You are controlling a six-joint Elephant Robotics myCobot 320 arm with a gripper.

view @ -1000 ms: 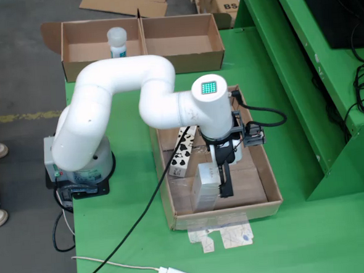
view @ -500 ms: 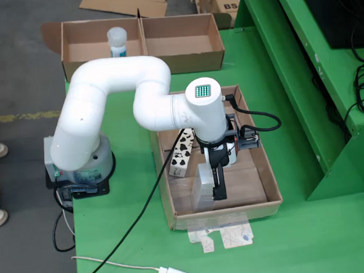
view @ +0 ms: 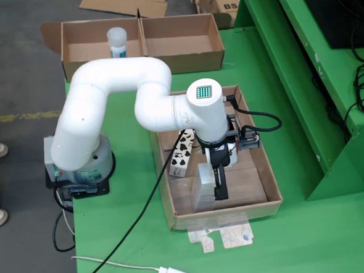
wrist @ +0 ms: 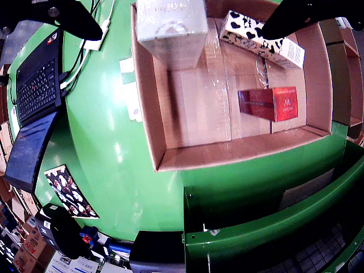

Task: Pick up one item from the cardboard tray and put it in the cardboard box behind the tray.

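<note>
Fingers (wrist: 74, 20) spread wide in the wrist view, dark tips at the upper corners with the translucent box (wrist: 170, 25) between them; contact, as far as the view shows, is unclear. In the fixed view, the gripper (view: 219, 184) hangs beside that box over the cardboard tray (view: 268, 174) on the green surface (view: 299, 240). Farther in the tray lie a cow-patterned carton (wrist: 261, 38) and a red packet (wrist: 267, 103). Behind the tray, the cardboard box (view: 183, 59) holds a white bottle (view: 117, 41).
</note>
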